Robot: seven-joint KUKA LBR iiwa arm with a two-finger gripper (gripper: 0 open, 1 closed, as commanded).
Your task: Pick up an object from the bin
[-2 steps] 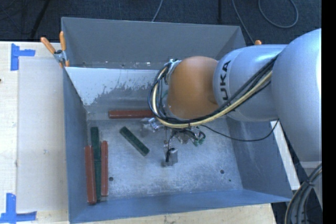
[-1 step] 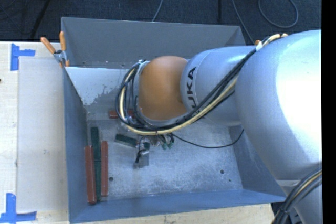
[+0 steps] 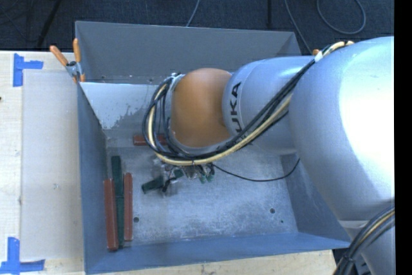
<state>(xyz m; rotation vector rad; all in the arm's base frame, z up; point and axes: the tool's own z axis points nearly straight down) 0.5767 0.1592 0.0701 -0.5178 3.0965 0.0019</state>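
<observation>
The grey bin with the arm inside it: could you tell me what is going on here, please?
The KUKA arm reaches into the grey bin from the right. Its hand is low over the floor, left of the middle, right beside a small dark green piece. I cannot tell whether it has gripped that piece. Two reddish-brown sticks and a dark green stick lie along the left wall.

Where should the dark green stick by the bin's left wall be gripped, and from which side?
Probably grip the green stick near its far end, from straight above, across its width: it lies flat, long and thin, brown sticks crowding its near end.
</observation>
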